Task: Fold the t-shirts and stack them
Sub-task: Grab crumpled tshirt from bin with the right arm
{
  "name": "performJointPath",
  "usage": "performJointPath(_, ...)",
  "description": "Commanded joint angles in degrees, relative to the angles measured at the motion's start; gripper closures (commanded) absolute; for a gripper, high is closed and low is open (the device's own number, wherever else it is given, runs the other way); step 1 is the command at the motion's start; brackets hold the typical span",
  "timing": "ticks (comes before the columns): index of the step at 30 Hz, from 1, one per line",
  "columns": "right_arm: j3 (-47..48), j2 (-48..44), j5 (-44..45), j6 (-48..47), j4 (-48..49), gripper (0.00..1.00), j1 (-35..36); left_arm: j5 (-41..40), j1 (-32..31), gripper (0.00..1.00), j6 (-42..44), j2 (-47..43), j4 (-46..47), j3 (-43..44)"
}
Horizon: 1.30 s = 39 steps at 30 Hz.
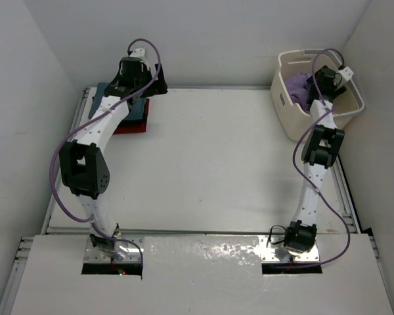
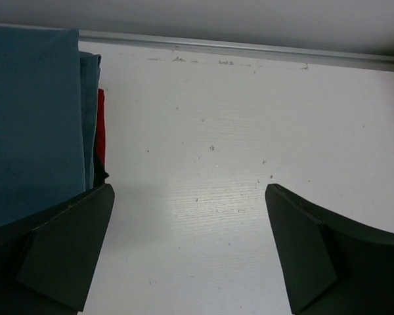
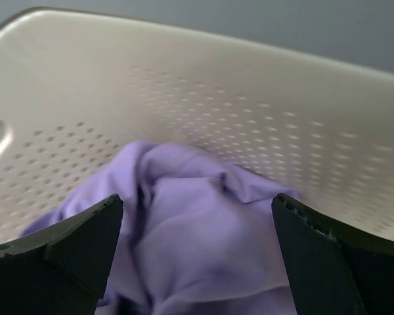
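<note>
Top, left gripper (image 1: pixel 139 75): hung over the far-left corner of the table (image 1: pixel 217 164), above the stack.
Top, stack: the teal shirt (image 1: pixel 102 92) lay folded on the red shirt (image 1: pixel 132 125).
Top, right gripper (image 1: pixel 327 84): reached down into the basket (image 1: pixel 285 121) at far right, over the lavender shirt (image 1: pixel 301 86).
Left wrist, fingers (image 2: pixel 65 249): spread wide over bare table, holding nothing. The teal shirt's edge lay just beside 1 finger, with a red strip under it.
Right wrist, fingers (image 3: pixel 65 256): spread wide, 1 on each side of the crumpled lavender shirt, pinching nothing. Whether they touched it could not be told.
</note>
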Motion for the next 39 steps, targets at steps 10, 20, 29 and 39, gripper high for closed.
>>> performJointPath(10,-0.33,3.60,-12.67,1.24,-8.22,0.26,0.69,-5.51,-1.41,0.00,-2.63,-5.07,0.89,1.59)
performJointPath(20,-3.22,-1.68,-14.16,-1.92,-32.16,0.69,1.12,-10.95,-1.41,0.00,-0.26,-9.11,-0.35,-0.78)
performJointPath(29,-13.03,-11.59,-17.78,-7.11,-12.57,1.00,2.44,-12.37,-1.41,0.00,1.07,-14.65,0.44,-5.26)
performJointPath(39,-26.26,-35.51,-23.03,-7.12,10.46,1.00,6.75,-9.73,-1.41,0.00,-0.69,-20.71,7.21,-12.73)
